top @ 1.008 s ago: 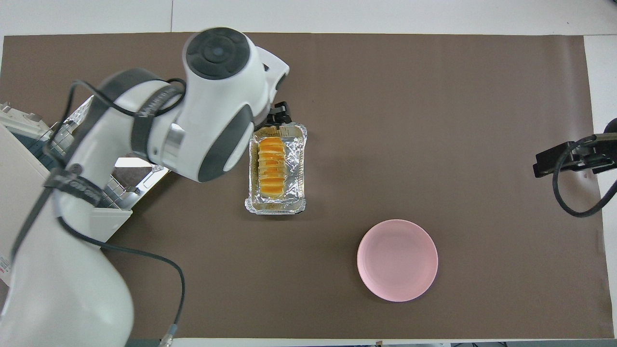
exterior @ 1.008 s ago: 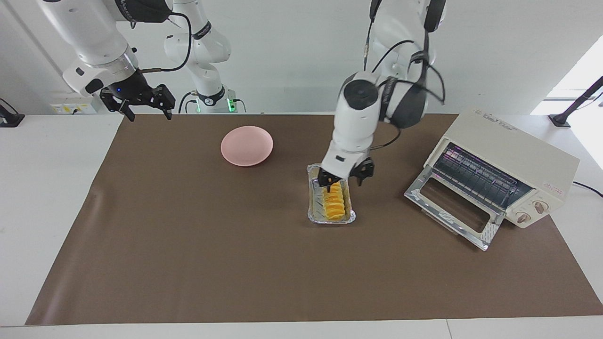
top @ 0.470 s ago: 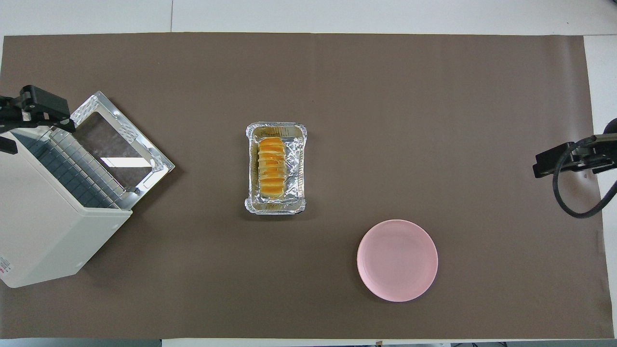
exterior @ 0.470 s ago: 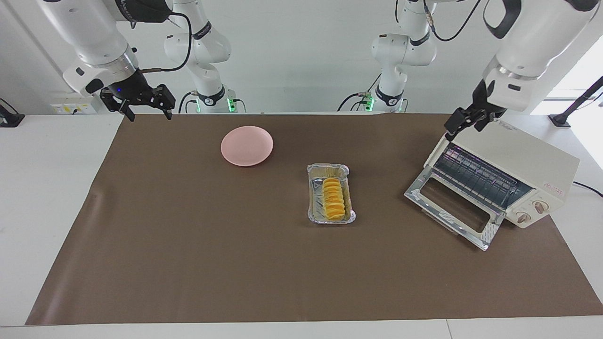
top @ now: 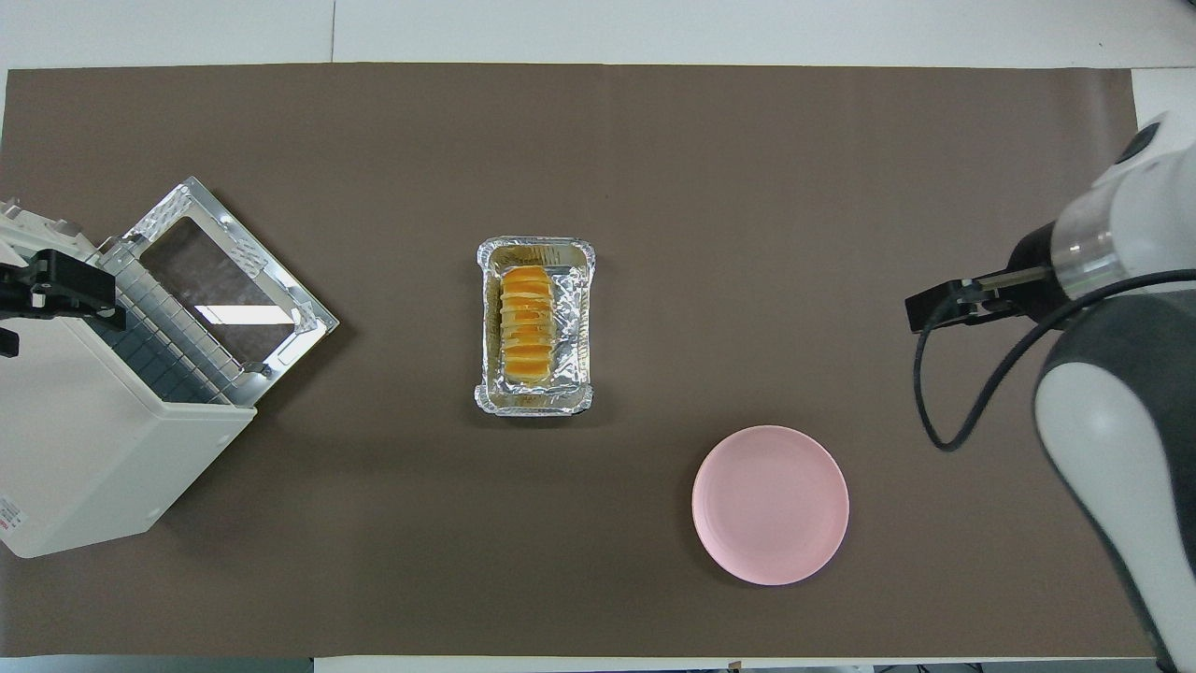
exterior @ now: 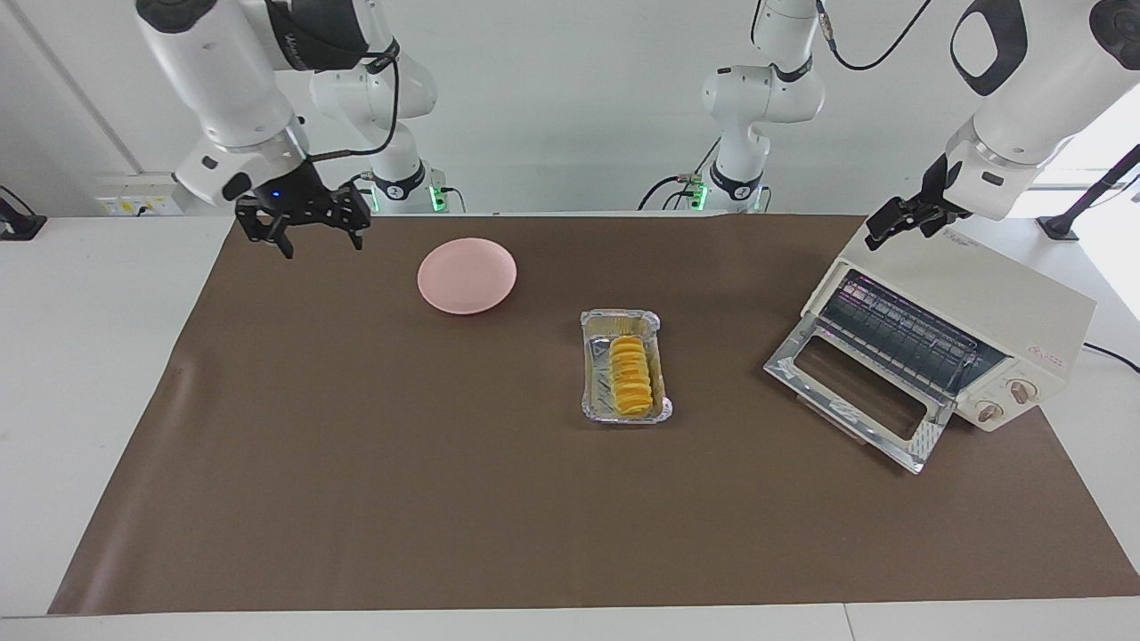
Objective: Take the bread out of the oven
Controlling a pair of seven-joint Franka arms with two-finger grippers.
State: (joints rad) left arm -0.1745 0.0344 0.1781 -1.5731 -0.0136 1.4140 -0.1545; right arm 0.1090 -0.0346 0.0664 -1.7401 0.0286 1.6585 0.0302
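The bread (exterior: 631, 375) (top: 526, 322), a ridged golden-yellow loaf, lies in a crinkled foil tray (exterior: 591, 405) (top: 579, 322) in the middle of the brown mat, outside the oven. The cream-white oven (exterior: 975, 298) (top: 79, 439) stands at the left arm's end of the table, its glass door (exterior: 850, 396) (top: 234, 271) dropped open and its wire rack bare. My left gripper (exterior: 891, 227) (top: 56, 290) hangs open and holds nothing over the oven's top. Open and holding nothing as well, my right gripper (exterior: 313, 240) (top: 934, 308) hovers over the mat at the right arm's end.
A round pink plate (exterior: 467, 275) (top: 770, 505) sits on the mat, nearer to the robots than the foil tray and toward the right arm's end. The brown mat (exterior: 401, 499) covers most of the white table.
My left gripper has left the foil tray, where it hung over the bread a second ago, and now hangs over the oven. My right gripper has moved in over the mat toward the plate.
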